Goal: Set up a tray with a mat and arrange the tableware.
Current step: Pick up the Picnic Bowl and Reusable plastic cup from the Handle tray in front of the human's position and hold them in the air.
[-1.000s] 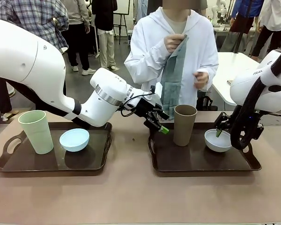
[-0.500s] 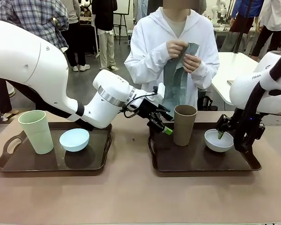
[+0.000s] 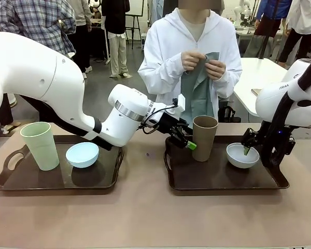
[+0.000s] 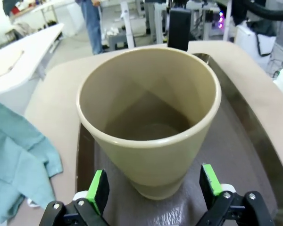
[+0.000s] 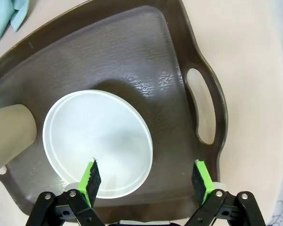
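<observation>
1. Illumination: bright, even, overhead; front view sharp throughout.
2. Shadows: soft, short, beneath the blue bowl [image 3: 82, 154] and green cup [image 3: 40, 145].
3. Glare: white specular patches on the tray [image 5: 151, 87] in the right wrist view.
4. Distortion: wide-angle bulge of the tan cup [image 4: 148, 117] in the left wrist view; background there soft.

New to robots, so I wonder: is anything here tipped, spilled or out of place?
Nothing stands out. The pale green cup and tan cup stand upright, the light blue bowl and white bowl sit right way up, and nothing is spilled. The person holds the teal cloth.
</observation>
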`<action>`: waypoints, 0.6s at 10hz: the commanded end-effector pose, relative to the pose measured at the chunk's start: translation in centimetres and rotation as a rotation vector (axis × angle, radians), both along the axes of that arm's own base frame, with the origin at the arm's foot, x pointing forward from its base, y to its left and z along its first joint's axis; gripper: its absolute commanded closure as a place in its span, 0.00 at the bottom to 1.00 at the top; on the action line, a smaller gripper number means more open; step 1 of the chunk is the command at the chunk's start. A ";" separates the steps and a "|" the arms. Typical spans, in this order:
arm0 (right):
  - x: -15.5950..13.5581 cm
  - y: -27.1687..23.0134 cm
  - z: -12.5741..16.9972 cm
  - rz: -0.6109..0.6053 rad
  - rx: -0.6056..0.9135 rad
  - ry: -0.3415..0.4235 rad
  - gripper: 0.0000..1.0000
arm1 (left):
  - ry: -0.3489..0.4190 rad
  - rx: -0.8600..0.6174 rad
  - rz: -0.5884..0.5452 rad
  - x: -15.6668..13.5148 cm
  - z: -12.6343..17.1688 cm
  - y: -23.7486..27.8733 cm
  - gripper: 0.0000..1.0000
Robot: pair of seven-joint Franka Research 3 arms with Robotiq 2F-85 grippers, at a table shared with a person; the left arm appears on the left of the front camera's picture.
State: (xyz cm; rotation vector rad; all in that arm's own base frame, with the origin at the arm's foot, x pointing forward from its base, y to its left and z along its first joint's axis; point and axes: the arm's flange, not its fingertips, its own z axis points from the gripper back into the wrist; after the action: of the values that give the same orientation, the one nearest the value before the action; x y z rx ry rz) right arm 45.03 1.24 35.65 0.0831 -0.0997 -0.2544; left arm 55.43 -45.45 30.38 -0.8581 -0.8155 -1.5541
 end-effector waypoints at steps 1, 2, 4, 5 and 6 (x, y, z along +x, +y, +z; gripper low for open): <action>1.2 -0.4 -0.6 0.027 0.010 -0.004 0.00 | -0.032 -0.071 -0.012 0.2 -0.5 -0.5 0.00; 1.6 -0.5 -0.9 0.027 0.014 -0.001 0.00 | -0.017 -0.068 -0.021 0.3 -0.9 -0.9 0.00; 2.0 -0.6 -1.2 0.031 0.031 -0.002 0.00 | -0.012 -0.064 -0.031 0.3 -1.3 -1.4 0.00; 2.3 -0.6 -1.4 0.032 0.041 0.000 0.00 | -0.015 -0.080 -0.038 0.4 -1.5 -1.6 0.00; 2.4 -0.4 -1.6 0.037 0.043 0.001 0.00 | -0.014 -0.082 -0.042 0.5 -1.8 -1.9 0.00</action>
State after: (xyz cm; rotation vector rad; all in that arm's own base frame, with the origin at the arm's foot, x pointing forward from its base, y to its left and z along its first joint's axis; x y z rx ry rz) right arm 46.72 0.80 34.45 0.0906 -0.0815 -0.2347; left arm 55.60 -47.13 28.84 -0.9030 -0.8296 -1.5622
